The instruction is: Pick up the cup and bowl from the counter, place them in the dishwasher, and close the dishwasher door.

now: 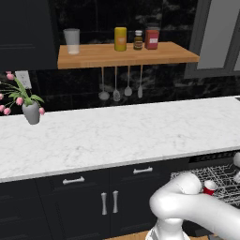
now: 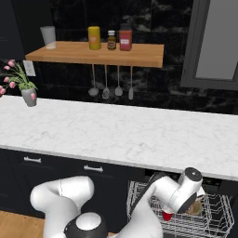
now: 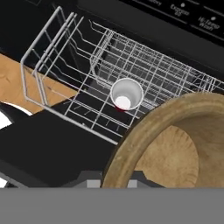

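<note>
The cup (image 3: 126, 94) stands upright in the rack (image 3: 144, 74) of the open dishwasher (image 2: 218, 186), its white inside facing up; in the hand view it sits near centre, toward 10–11 o'clock from the bowl (image 3: 175, 144). In the left base view the cup (image 1: 209, 187) shows at 4 o'clock, just beyond the arm's elbow, with the rack (image 1: 220, 176) around it. In the right base view the cup (image 2: 167, 215) peeks out red below the wrist, at 5 o'clock.

The bowl fills the 4 o'clock corner of the hand view, tilted, its wooden rim arcing close to the camera over the rack's near edge. In the right base view the bowl (image 2: 195, 207) lies just right of the hand, above the rack (image 2: 139, 197). The jaws are clamped on the bowl's rim.

The door (image 3: 48, 148) lies dropped flat, a dark panel at 8 o'clock in the hand view.

The worktop (image 1: 117, 136) stretches across both base views, with a vase (image 1: 31, 112) of pink flowers at 9 o'clock. Above, a shelf (image 1: 126, 55) carries a tumbler (image 1: 71, 41) and jars, with utensils hanging beneath.
</note>
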Controlling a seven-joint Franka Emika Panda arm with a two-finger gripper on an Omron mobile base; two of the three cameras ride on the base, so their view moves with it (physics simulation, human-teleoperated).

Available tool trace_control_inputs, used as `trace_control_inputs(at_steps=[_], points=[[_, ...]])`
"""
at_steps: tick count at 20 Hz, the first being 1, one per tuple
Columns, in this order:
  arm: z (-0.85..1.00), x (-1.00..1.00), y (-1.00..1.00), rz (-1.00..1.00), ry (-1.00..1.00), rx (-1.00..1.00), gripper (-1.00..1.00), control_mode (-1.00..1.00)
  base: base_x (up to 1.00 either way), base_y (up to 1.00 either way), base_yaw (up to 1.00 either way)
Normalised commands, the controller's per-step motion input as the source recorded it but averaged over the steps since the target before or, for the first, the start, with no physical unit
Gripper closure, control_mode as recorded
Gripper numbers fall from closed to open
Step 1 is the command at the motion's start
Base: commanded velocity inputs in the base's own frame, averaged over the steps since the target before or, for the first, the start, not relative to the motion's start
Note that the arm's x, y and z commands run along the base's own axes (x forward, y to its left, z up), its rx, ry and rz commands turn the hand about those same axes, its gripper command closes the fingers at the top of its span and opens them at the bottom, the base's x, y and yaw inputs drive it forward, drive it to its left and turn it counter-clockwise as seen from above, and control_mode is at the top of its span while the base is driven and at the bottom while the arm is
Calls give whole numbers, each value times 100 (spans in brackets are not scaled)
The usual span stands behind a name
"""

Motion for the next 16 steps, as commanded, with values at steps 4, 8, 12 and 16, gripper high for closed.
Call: trace_control_inputs(at_steps=[4, 8, 12, 16], points=[[-50, 0, -4, 10, -6, 0, 100, -100, 0, 0, 0], [-41, 0, -3, 7, -1, 1, 100, -100, 0, 0, 0], [-6, 3, -3, 2, 1, 3, 100, -100, 0, 0, 0], [-1, 30, -8, 0, 5, 5, 100, -100, 0, 0, 0]])
